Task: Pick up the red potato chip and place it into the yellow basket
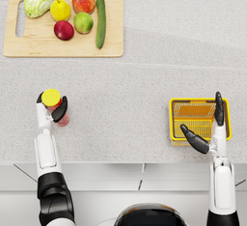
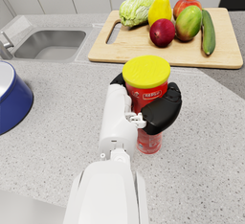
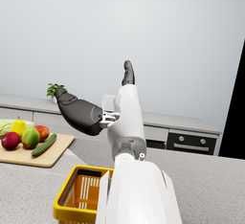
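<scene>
The red potato chip can (image 1: 54, 105) (image 2: 148, 104) with a yellow lid stands upright at the left of the counter. My left hand (image 1: 54, 108) (image 2: 152, 107) wraps around it, thumb on one side and fingers on the other. Whether the can's base rests on the counter or hangs just above it I cannot tell. The yellow basket (image 1: 198, 102) (image 3: 72, 204) sits at the right near the counter's front edge. My right hand (image 1: 208, 128) (image 3: 98, 108) hovers over the basket's near side, fingers spread, holding nothing.
A wooden cutting board (image 1: 43, 49) (image 2: 139, 46) at the back left carries a cabbage, a pear, apples, a mango and a cucumber (image 1: 100, 20). In the left wrist view a sink (image 2: 50, 43) and a blue bowl (image 2: 12, 98) lie to the left of the can.
</scene>
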